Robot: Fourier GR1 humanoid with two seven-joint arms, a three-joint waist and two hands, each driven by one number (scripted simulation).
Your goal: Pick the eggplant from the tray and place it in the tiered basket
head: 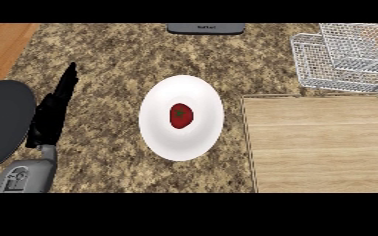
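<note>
Plainly one red fruit (181, 116) on one plate (181, 145) — one basket (336, 57).

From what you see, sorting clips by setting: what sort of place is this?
Likely a kitchen counter: a speckled stone top, a white plate holding a small red fruit, a wire basket and a wooden board.

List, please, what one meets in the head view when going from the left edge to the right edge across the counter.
Left hand, fingers straight, pointing up → white plate with a red, green-topped fruit or vegetable on it → wooden tray → wire tiered basket at the far right. No eggplant and no right hand show.
</note>
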